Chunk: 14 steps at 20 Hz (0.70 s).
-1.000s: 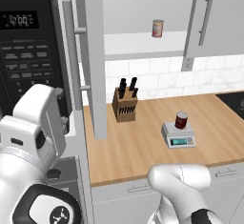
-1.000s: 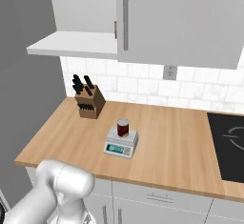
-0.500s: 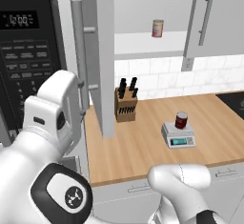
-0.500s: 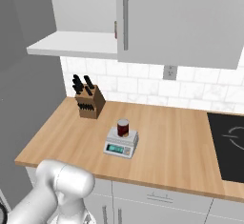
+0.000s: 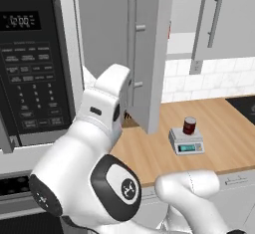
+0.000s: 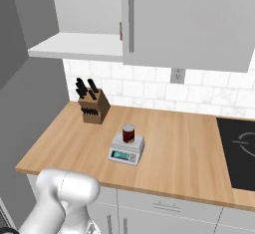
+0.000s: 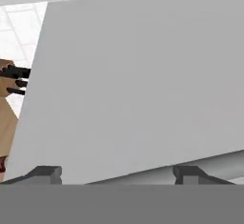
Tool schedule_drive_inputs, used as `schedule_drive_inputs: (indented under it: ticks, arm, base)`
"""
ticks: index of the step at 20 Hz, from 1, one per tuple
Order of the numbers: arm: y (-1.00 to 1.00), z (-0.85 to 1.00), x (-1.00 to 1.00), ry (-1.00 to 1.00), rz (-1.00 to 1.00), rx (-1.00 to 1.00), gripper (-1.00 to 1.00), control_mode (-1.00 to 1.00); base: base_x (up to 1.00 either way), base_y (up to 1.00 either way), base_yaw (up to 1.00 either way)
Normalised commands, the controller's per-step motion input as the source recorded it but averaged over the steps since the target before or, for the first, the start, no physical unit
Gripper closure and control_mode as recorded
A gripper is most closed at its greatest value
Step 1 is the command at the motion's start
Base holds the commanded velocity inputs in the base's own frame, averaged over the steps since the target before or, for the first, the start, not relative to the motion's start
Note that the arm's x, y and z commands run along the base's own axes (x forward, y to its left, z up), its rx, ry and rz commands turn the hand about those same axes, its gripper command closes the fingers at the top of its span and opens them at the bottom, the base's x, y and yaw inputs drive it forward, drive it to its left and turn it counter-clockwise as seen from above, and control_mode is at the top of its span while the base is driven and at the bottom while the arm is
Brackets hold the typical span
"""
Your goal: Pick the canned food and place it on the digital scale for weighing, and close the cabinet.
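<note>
The canned food (image 5: pixel 189 125) (image 6: pixel 128 133), a small dark red can, stands upright on the digital scale (image 5: pixel 186 142) (image 6: pixel 126 150) on the wooden counter. The cabinet's left door (image 5: pixel 119 34) hangs part-way swung, its long bar handle (image 5: pixel 132 44) facing me in the left base view. My arm reaches up to that door near the handle's lower end. In the hand view my gripper (image 7: pixel 116 175) is open, close against the flat grey door face (image 7: pixel 143 85), and the handle bar (image 7: pixel 219 163) runs past its right fingertip. The cabinet's white shelf (image 6: pixel 74 46) is exposed; the right door (image 6: pixel 189 24) is shut.
A black microwave (image 5: pixel 30 63) fills the left. A knife block (image 6: pixel 92 106) stands at the backsplash. A black cooktop (image 6: pixel 241 148) lies at the counter's right end. A red-labelled can (image 6: pixel 120 30) peeks out on the shelf beside the right door's edge.
The left door has swung from nearly edge-on to showing its face, now covering much of the open shelf. My arm has moved right with it. Can and scale have not moved.
</note>
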Motion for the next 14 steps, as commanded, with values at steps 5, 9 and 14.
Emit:
schedule_drive_inputs:
  ticks: [5, 9, 14]
  arm:
    - [-0.98, 0.09, 0.62, 0.0, 0.0, 0.04, -1.0, -1.0]
    - [-0.88, 0.04, 0.79, 0.0, 0.01, 0.05, -1.0, -1.0]
    - [-0.34, 0.01, 1.0, 0.0, 0.0, 0.0, -1.0, -1.0]
  base:
    - [0.0, 0.0, 0.0]
    - [0.0, 0.0, 0.0]
    - [0.0, 0.0, 0.0]
